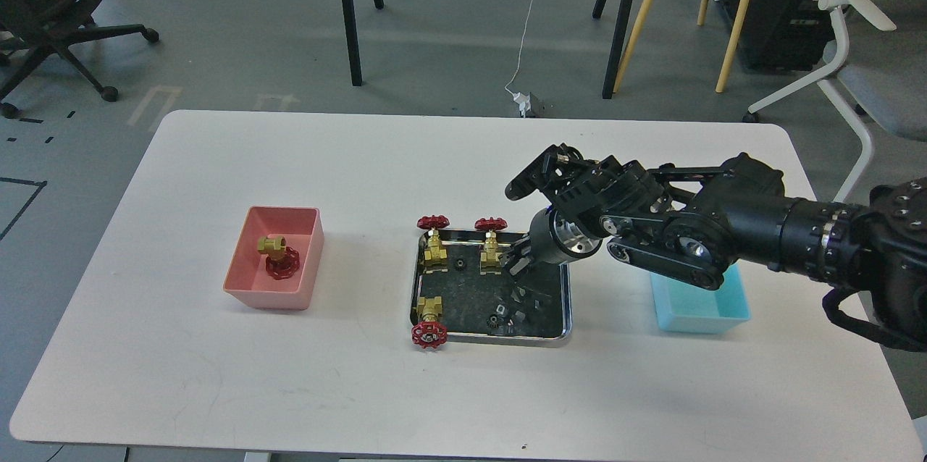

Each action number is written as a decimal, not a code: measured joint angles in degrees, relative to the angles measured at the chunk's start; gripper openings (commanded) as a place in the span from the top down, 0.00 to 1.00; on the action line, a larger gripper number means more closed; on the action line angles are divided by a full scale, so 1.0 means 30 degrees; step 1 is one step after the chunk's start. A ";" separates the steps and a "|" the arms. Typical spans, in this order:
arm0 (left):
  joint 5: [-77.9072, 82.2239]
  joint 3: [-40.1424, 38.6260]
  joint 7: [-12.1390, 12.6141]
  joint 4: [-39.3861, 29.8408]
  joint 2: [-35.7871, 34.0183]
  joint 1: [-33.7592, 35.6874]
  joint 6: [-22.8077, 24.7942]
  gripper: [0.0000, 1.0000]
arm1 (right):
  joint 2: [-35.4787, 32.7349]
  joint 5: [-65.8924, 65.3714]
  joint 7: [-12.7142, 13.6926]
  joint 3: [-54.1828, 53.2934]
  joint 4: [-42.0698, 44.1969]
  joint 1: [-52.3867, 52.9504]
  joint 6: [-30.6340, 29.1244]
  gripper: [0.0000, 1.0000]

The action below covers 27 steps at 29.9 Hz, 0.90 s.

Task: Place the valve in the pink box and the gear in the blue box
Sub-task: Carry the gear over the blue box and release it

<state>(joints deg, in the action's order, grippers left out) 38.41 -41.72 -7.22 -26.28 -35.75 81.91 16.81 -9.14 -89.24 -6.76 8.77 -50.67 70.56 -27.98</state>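
Sitting far left – pink box [250, 281]: open-topped, on the white table [181, 375], well apart from the tray.
Pink box contents: one valve [277, 256], lying tipped with its red handwheel low against the floor of the box and its brass body up; nothing else shows inside.
Tray [563, 303]: shiny steel rim, dark floor, at table centre, between the two boxes.
Tray, back left: second valve [434, 240], lying down, red wheel pointing back, at the back rim.
Tray, back middle: third valve [491, 243], lying down, just beside the right gripper's tip.
Tray, front left: fourth valve [429, 322], lying over the front left corner, its wheel hanging past the rim toward the table edge.
Tray, gears: one gear [459, 264] between the two back valves; another gear [496, 319] near the front rim; only reflections on the shiny floor to its right.
Right gripper [516, 259]: low over the tray's back right part, fingers pointing down and left; dark against the dark floor, so whether the nearly closed jaws grip anything cannot be told.
Blue box [699, 313]: on the table right of the tray, partly hidden under the right arm; the visible floor shows nothing in it.
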 measured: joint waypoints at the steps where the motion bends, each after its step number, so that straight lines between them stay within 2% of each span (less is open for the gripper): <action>1: 0.0029 0.0066 -0.0005 0.0001 0.0097 -0.0022 -0.0008 0.00 | -0.0632 0.0136 -0.0003 -0.0266 -0.0089 0.0103 -0.0001 0.89; 10: -0.0083 0.1008 -0.0027 0.0007 0.0474 0.0021 -0.0049 0.00 | -0.8194 0.0850 -0.0006 -0.0861 -0.3129 -0.0518 -0.0001 0.88; 14: -0.0089 0.1018 -0.0027 0.0004 0.0567 0.0063 -0.0040 0.00 | -1.0668 0.0845 -0.0007 -0.1471 -0.4046 -0.1854 -0.0008 0.88; 18: -0.0089 0.1018 -0.0027 0.0001 0.0769 0.0066 -0.0033 0.01 | -1.1753 0.0805 -0.0004 -0.2032 -0.4389 -0.3054 -0.0009 0.88; 24: -0.0089 0.1018 -0.0047 0.0002 0.0838 0.0066 -0.0033 0.00 | -1.1568 0.0624 -0.0003 -0.2526 -0.4180 -0.3848 -0.0008 0.86; 26: -0.0089 0.1018 -0.0049 0.0002 0.0837 0.0066 -0.0033 0.00 | -1.1251 0.0608 0.0005 -0.2528 -0.4066 -0.3916 -0.0008 0.79; 27: -0.0089 0.1019 -0.0050 0.0002 0.0833 0.0066 -0.0033 0.01 | -1.1069 0.0602 0.0014 -0.2528 -0.3953 -0.3937 -0.0008 0.70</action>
<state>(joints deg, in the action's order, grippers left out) 38.14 -38.67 -7.37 -26.28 -33.25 82.11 16.70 -42.35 -87.43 -6.72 1.19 -62.53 58.75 -28.01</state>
